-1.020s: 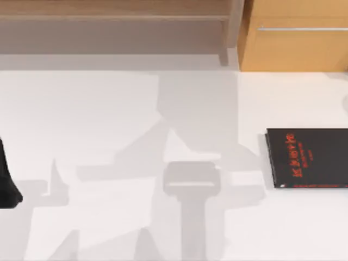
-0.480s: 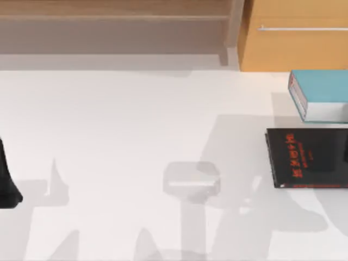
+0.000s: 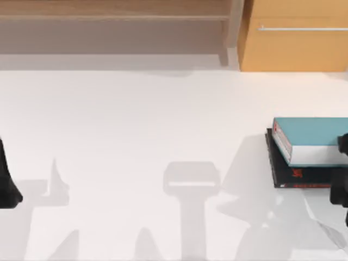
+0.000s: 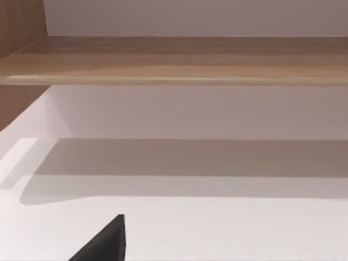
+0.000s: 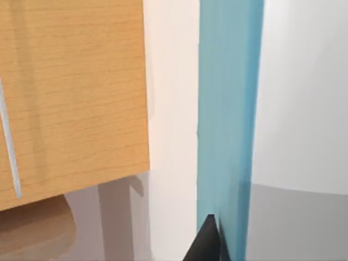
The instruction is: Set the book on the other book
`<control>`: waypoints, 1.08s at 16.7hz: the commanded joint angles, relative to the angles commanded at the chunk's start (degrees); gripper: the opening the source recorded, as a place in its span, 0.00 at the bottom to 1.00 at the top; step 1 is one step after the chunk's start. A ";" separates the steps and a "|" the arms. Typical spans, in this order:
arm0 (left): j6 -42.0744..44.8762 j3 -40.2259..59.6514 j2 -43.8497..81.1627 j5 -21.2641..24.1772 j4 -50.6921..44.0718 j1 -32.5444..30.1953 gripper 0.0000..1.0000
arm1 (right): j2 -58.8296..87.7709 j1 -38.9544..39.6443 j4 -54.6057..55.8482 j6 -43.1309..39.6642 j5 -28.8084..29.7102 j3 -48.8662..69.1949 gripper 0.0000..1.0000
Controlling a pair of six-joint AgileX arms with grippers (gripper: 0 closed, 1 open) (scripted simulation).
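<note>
The book (image 3: 312,132) has come nearer, now lying over the other book (image 3: 302,174) at the bench's (image 3: 136,125) right. Right pincer (image 3: 342,174) beside it; grip unclear.

Two books at the table's right side: one thick book with a plain teal-blue cover and white page edges (image 3: 312,138), and one thin flat black book with red lettering (image 3: 296,175) showing beneath it. One white tabletop (image 3: 136,136). One light wooden cabinet with a single thin metal bar handle (image 3: 296,49) at the far right. One long wooden shelf board (image 3: 114,11) along the far edge, to the left of the cabinet. Two dark robot arms: one at the left edge (image 3: 6,185), one at the right edge (image 3: 341,179).
</note>
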 joint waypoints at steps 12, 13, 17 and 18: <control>0.00 0.00 0.00 0.00 0.00 0.00 1.00 | 2.07 -0.61 1.72 -0.33 -0.49 0.48 0.30; 0.00 0.00 0.00 0.00 0.00 0.00 1.00 | 2.07 -0.61 1.72 -0.33 -0.49 0.48 0.38; 0.00 0.00 0.00 0.00 0.00 0.00 1.00 | 2.07 -0.61 1.72 -0.33 -0.49 0.48 0.68; 0.00 0.00 0.00 0.00 0.00 0.00 1.00 | 2.07 -0.61 1.72 -0.33 -0.49 0.48 0.75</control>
